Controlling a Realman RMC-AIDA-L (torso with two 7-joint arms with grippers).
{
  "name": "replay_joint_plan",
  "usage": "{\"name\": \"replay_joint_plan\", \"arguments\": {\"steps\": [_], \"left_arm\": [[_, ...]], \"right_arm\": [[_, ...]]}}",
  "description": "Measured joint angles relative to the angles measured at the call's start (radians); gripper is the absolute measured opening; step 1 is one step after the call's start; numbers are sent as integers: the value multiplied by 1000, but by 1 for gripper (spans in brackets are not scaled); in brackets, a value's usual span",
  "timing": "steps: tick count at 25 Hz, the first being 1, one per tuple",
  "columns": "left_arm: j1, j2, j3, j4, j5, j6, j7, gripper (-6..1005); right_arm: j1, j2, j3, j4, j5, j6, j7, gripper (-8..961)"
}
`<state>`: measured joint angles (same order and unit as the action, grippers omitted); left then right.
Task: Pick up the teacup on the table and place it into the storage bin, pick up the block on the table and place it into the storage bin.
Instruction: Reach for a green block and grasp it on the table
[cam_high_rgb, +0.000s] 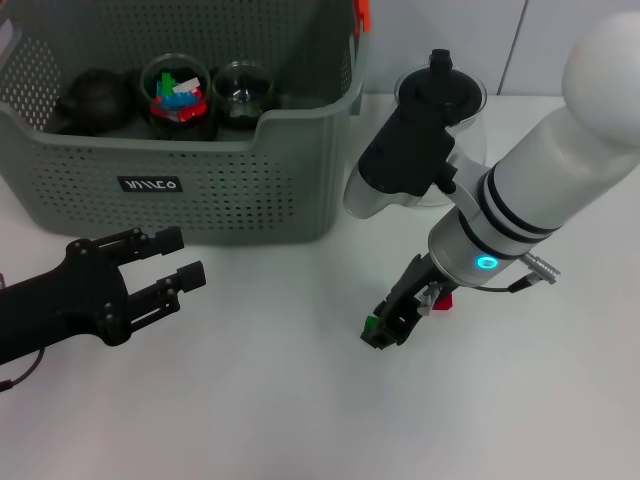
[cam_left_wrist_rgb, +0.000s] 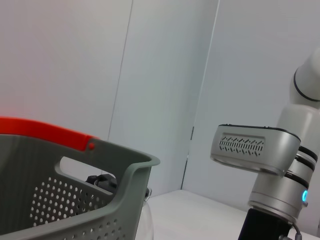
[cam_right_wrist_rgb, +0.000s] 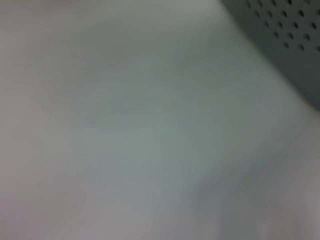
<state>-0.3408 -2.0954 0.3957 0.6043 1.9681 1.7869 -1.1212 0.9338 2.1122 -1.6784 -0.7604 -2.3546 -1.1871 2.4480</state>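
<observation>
Tools near the big basket

Right tool (cam_high_rgb: 385, 328) is low over the white worktop (cam_high_rgb: 280, 400), in front of the storage bin's right corner. Its tip is right by a small green piece (cam_high_rgb: 370, 322), and a little red piece (cam_high_rgb: 443, 301) peeks out just behind the arm. I cannot tell if this tool is open or closed, or if it holds anything

Left tool (cam_high_rgb: 180, 258) sits off to the left side, just in front of the storage bin (cam_high_rgb: 200, 205). Its two black fingers (cam_high_rgb: 185, 275) are spread apart and nothing is between them

Storage bin stands at the back left of the worktop. It is grey-green with lots of small holes, a black label (cam_high_rgb: 150, 184) on the front and an orange tab (cam_high_rgb: 362, 14) at its right rim corner. Inside it are a glass cup (cam_high_rgb: 178, 95) filled with bright blocks, another glass cup (cam_high_rgb: 242, 92) next to it, and a dark round thing (cam_high_rgb: 95, 98)

Beside the bin's right wall stands a clear glass pot (cam_high_rgb: 440, 120) with a black lid
</observation>
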Motion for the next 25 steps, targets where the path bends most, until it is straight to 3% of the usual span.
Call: {"name": "replay_joint_plan", "arguments": {"steps": [25], "left_arm": [[0,0,0,0,0,0,-1,532]], "right_arm": [[7,-2,-7,33,-4,-3,5,190]]}}
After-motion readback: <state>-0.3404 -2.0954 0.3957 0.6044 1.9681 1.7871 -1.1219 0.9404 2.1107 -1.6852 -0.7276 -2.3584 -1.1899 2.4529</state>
